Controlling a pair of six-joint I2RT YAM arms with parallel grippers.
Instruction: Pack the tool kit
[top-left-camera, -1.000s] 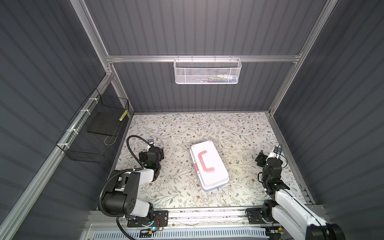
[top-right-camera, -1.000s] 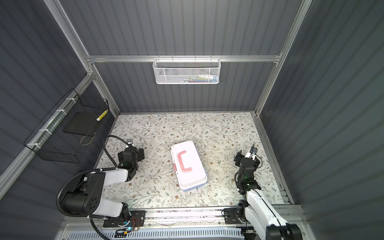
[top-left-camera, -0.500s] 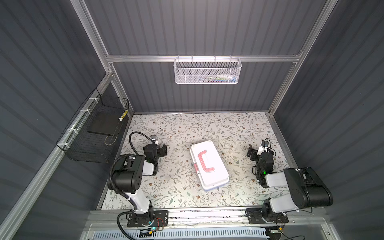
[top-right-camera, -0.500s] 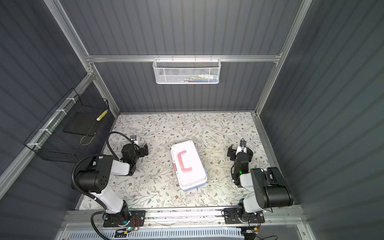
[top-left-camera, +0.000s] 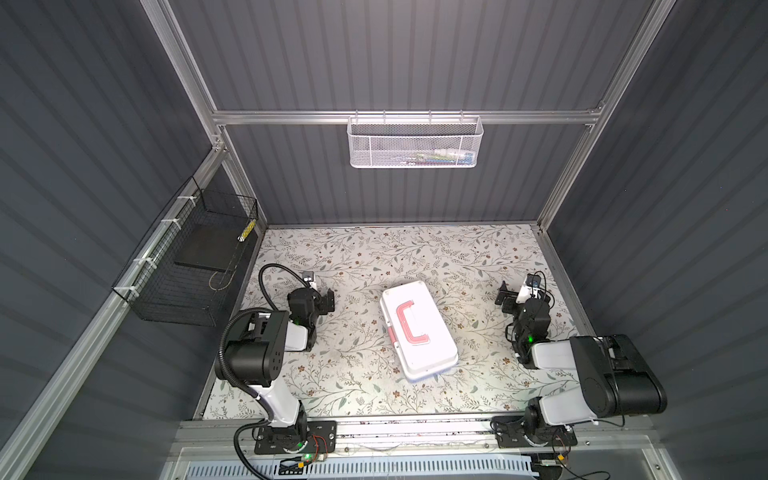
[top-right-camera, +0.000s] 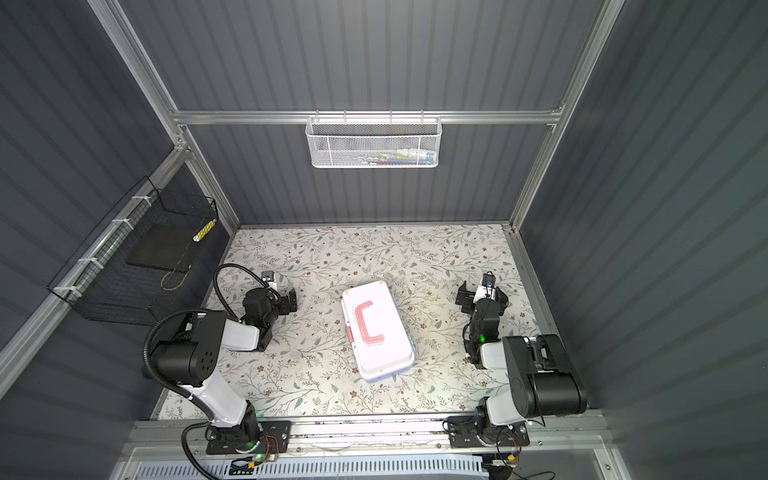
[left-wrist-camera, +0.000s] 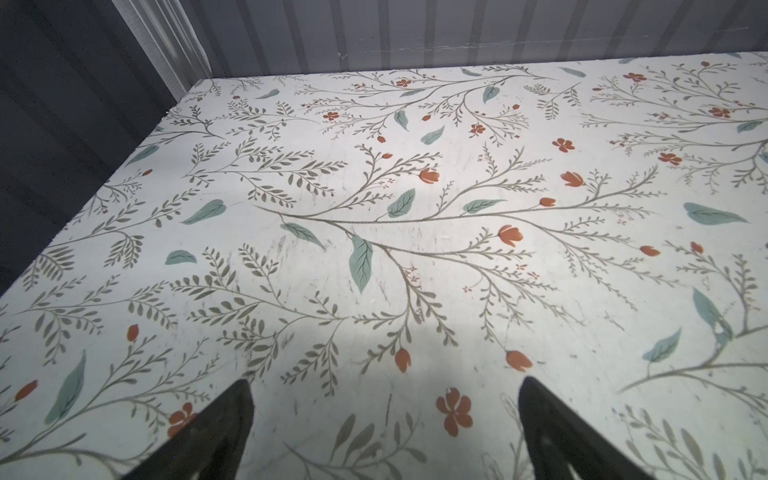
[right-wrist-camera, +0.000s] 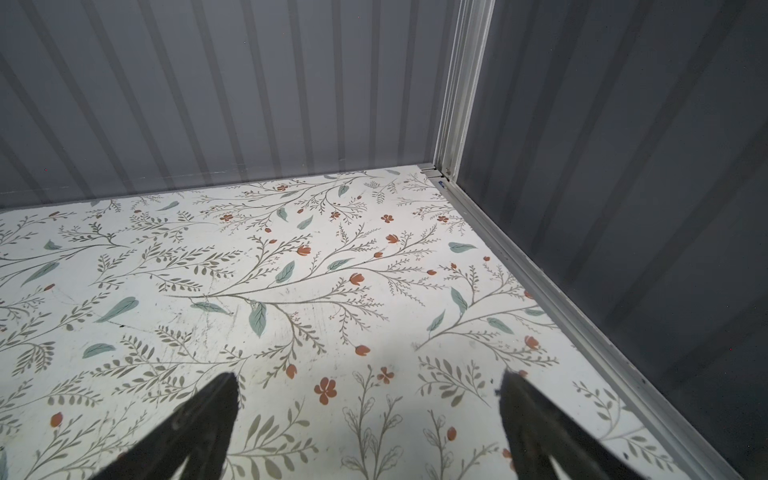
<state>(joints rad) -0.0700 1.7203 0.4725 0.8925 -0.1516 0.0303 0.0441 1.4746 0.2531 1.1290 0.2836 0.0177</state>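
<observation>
swung up & fwd since a sec ago: elbows of both arms lifted, left tool (top-left-camera: 329, 300) and right tool (top-left-camera: 504, 297) carried a bit inward toward tool kit (top-left-camera: 432, 353). spread right tool wider too. in wrist views, right tool (right-wrist-camera: 368, 380) & left tool (left-wrist-camera: 384, 386) both wide, nothing btwn jaws, only bare floral desk (left-wrist-camera: 374, 249) ahead.

left kit untouched: same spot mid desk, btwn the two tools, well apart from both, slightly skewed, white lid (top-left-camera: 436, 340) shut, pink-red handle (top-left-camera: 403, 324) flat on top.

no loose items spotted on desk. coloured bits in white mesh basket (top-left-camera: 374, 145) on back wall, a yellowish piece (top-left-camera: 248, 230) in black wire basket (top-left-camera: 166, 299) on left wall, too small to id.

reads as start of approach, no contact yet. prob. need lid open first, then fetch from baskets.
</observation>
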